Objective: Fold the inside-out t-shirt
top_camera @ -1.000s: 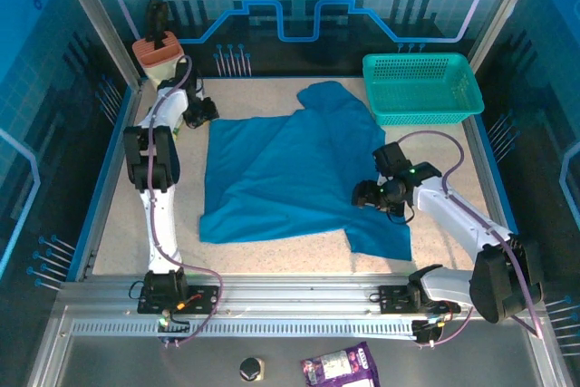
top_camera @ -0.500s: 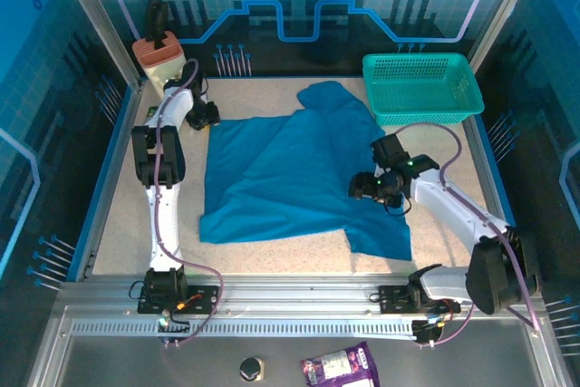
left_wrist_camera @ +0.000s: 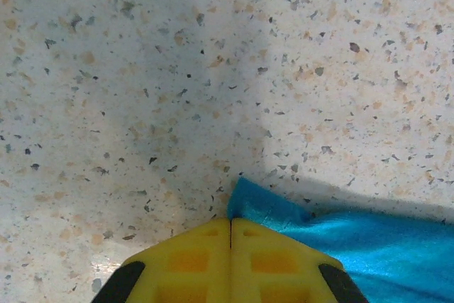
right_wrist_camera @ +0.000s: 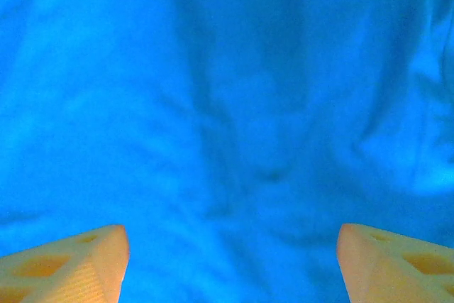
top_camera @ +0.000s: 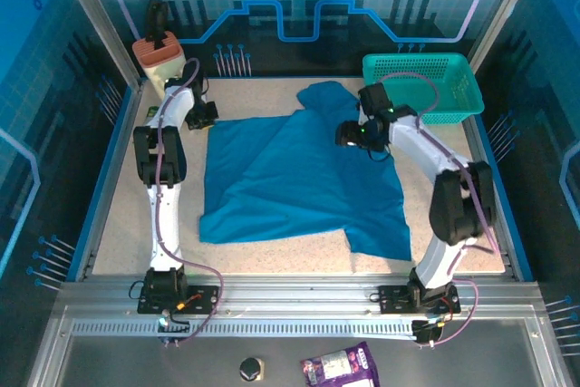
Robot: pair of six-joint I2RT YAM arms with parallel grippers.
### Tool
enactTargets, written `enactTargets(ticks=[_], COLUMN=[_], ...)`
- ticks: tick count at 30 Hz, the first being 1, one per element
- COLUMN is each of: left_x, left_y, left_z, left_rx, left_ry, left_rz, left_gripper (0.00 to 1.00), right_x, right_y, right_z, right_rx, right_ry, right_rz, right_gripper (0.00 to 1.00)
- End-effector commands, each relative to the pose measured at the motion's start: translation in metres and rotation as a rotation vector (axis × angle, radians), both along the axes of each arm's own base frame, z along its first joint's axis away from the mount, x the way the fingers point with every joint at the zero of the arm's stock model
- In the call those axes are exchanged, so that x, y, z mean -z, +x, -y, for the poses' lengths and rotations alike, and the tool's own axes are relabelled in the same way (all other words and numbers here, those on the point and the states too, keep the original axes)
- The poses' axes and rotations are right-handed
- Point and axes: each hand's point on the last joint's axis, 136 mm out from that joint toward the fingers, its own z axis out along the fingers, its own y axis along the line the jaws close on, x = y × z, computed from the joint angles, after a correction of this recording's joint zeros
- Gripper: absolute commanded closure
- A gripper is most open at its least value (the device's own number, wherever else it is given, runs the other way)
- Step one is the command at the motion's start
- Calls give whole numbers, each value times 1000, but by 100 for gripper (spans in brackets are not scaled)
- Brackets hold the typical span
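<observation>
Looking at it now, your left hand point(top_camera: 204, 115) sits at the far-left corner of the blue t-shirt point(top_camera: 290, 169). Its fingers point(left_wrist_camera: 191, 253) are pressed together w/ the corner poking out right at the tips on the wrist cam, can't tell if cloth's actually caught tho. Shirt's spread mid-desk point(top_camera: 122, 215), the rest of it lying right of and nearer than that hand. Right hand point(top_camera: 352, 136) hangs spread wide over the bunched far-right bit, near the teal mesh basket point(top_camera: 419, 115). So imo the far edge runs hand to hand, and the fold goes toward the near side.
</observation>
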Motion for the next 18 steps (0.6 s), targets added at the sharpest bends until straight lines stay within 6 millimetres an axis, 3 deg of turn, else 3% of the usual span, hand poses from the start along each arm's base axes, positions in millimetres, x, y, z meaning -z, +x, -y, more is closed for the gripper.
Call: enactTargets(ticks=[1, 9, 14, 18], left_x=[-8, -47, -64, -71], left_y=[-3, -5, -8, -12], left_z=[8, -5, -15, -24], left_rx=[23, 12, -7, -25], left_ry=[6, 49, 52, 59], left_rz=[6, 64, 89, 96], left_gripper=[100, 100, 100, 100], right_x=[7, 51, 92, 117], right_y=[41, 114, 128, 127], right_z=[5, -16, -16, -4], right_rx=[-19, -96, -105, -59], right_ry=[-7, 2, -28, -43], right_rz=[17, -31, -132, -178], right_gripper=[22, 22, 21, 18])
